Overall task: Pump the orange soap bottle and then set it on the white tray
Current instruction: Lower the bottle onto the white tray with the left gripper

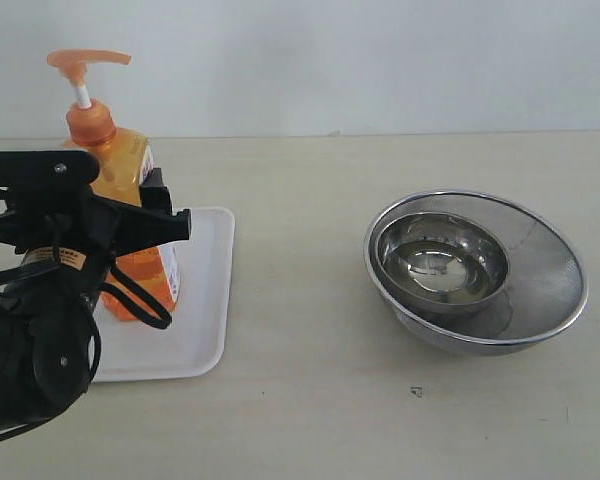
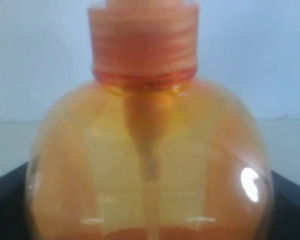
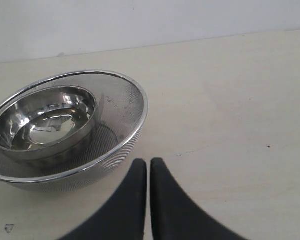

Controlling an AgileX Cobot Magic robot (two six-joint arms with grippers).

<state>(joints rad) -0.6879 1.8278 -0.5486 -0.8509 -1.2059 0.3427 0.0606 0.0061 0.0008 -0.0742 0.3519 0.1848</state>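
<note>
Pale beige counter, plain white wall behind. My left fingers flank the orange soap bottle, upright on the white tray; whether they press it I cannot tell. My right fingers are together, near the nested steel bowls

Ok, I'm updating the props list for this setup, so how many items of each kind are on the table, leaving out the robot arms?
orange soap bottle: 1
white tray: 1
solid steel bowl: 1
mesh steel bowl: 1
Total: 4
</note>
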